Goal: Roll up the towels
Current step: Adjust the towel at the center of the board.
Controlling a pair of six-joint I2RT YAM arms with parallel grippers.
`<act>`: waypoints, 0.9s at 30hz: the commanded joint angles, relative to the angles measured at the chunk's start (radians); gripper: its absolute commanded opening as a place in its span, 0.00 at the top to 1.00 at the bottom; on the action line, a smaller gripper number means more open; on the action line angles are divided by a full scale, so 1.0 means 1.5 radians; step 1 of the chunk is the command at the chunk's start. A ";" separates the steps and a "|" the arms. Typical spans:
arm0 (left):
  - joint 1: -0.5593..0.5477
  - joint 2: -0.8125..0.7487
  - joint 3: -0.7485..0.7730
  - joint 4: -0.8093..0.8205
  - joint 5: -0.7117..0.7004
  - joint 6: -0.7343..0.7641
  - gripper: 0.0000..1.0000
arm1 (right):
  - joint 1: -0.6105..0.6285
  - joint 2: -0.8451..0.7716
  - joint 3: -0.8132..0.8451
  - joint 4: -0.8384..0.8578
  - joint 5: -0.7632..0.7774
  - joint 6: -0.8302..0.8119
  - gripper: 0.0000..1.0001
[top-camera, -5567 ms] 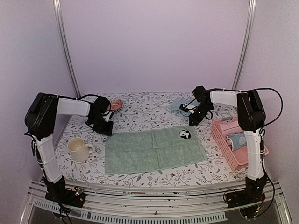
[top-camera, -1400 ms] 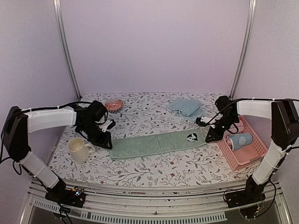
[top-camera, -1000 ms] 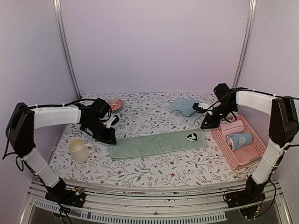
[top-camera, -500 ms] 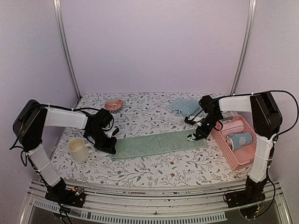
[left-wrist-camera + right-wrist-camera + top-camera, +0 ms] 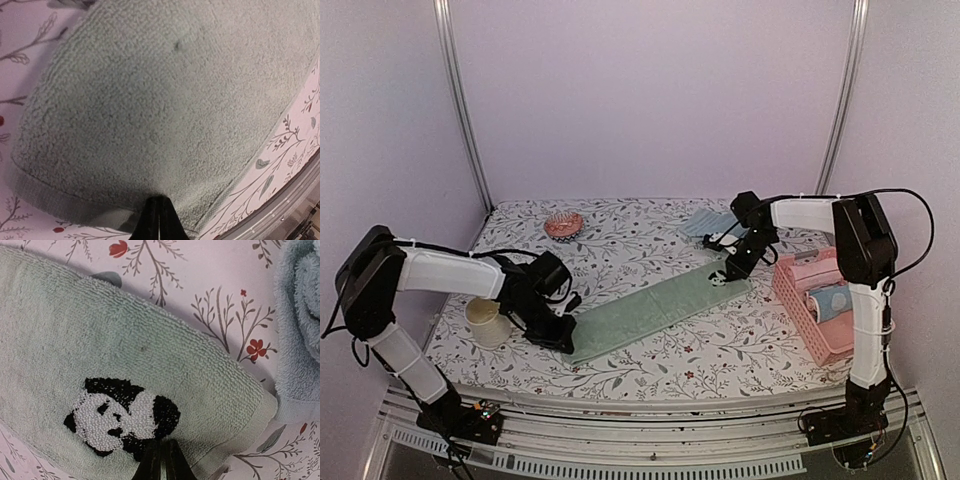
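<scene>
A green towel [image 5: 655, 310], folded into a long strip, lies diagonally across the floral table, near-left end low, far-right end high. My left gripper [image 5: 560, 338] is shut on its near-left end; in the left wrist view the fingers [image 5: 159, 220] pinch the green towel [image 5: 165, 100]. My right gripper [image 5: 730, 268] is shut on the far-right end beside the panda patch [image 5: 122, 420]; the green towel [image 5: 100, 365] fills the right wrist view. A loose blue towel [image 5: 712, 224] lies behind the right gripper and shows in the right wrist view [image 5: 299, 325].
A cream mug [image 5: 485, 322] stands just left of my left gripper. A pink basket [image 5: 795, 305] holding rolled pink and blue towels sits at the right edge. A small pink dish [image 5: 563, 225] is at the back left. The table's front edge runs close under the left gripper.
The spread towel was folded into a strip. In the last half second both grippers swung it from level to diagonal: the left end came nearer, the right end went farther back.
</scene>
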 commanded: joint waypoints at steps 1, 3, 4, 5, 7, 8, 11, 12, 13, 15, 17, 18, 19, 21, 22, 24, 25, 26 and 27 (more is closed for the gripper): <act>-0.016 -0.014 0.043 -0.101 -0.016 -0.003 0.97 | 0.012 0.026 0.055 -0.043 0.008 0.003 0.90; -0.017 -0.032 0.072 -0.122 -0.021 0.010 0.98 | 0.011 0.006 0.065 -0.059 0.009 -0.004 0.89; -0.016 -0.037 0.086 -0.121 -0.011 0.020 0.98 | 0.010 -0.006 0.070 -0.062 -0.003 -0.005 0.87; -0.013 -0.040 0.098 -0.121 -0.009 0.029 0.99 | 0.010 -0.015 0.076 -0.063 -0.019 -0.002 0.85; -0.003 -0.033 0.112 -0.122 -0.036 0.027 0.99 | 0.010 -0.016 0.101 -0.067 -0.071 0.014 0.84; 0.006 -0.024 0.116 -0.123 -0.050 0.021 1.00 | 0.010 -0.008 0.118 -0.070 -0.093 0.025 0.84; 0.023 0.009 0.126 -0.119 -0.092 0.005 1.00 | 0.010 0.036 0.173 -0.074 -0.116 0.067 0.88; 0.025 0.016 0.127 -0.118 -0.107 0.001 1.00 | 0.010 0.051 0.189 -0.075 -0.111 0.078 0.90; 0.027 0.024 0.128 -0.116 -0.120 -0.003 1.00 | 0.010 0.063 0.200 -0.074 -0.105 0.082 0.91; 0.028 0.037 0.126 -0.114 -0.134 -0.011 1.00 | 0.010 0.078 0.206 -0.065 -0.080 0.084 0.92; 0.028 0.050 0.121 -0.114 -0.144 -0.023 1.00 | 0.011 0.087 0.206 -0.066 -0.045 0.084 0.93; 0.028 0.055 0.117 -0.113 -0.146 -0.028 1.00 | 0.010 0.092 0.205 -0.066 -0.025 0.085 0.93; 0.028 0.059 0.111 -0.109 -0.149 -0.032 1.00 | 0.010 0.096 0.199 -0.061 -0.003 0.087 0.93; 0.027 0.068 0.102 -0.101 -0.158 -0.037 1.00 | 0.006 0.105 0.184 -0.042 0.032 0.091 0.93; 0.026 0.073 0.098 -0.098 -0.164 -0.040 1.00 | 0.004 0.115 0.183 -0.040 0.042 0.095 0.93; 0.024 0.085 0.092 -0.093 -0.171 -0.047 1.00 | 0.002 0.143 0.181 -0.043 0.052 0.102 0.94; 0.022 0.091 0.088 -0.089 -0.170 -0.051 1.00 | 0.002 0.154 0.177 -0.041 0.053 0.106 0.94; 0.018 0.095 0.084 -0.083 -0.165 -0.053 1.00 | 0.002 0.158 0.169 -0.035 0.052 0.110 0.94; 0.014 0.098 0.079 -0.077 -0.164 -0.055 1.00 | 0.002 0.159 0.162 -0.027 0.048 0.113 0.94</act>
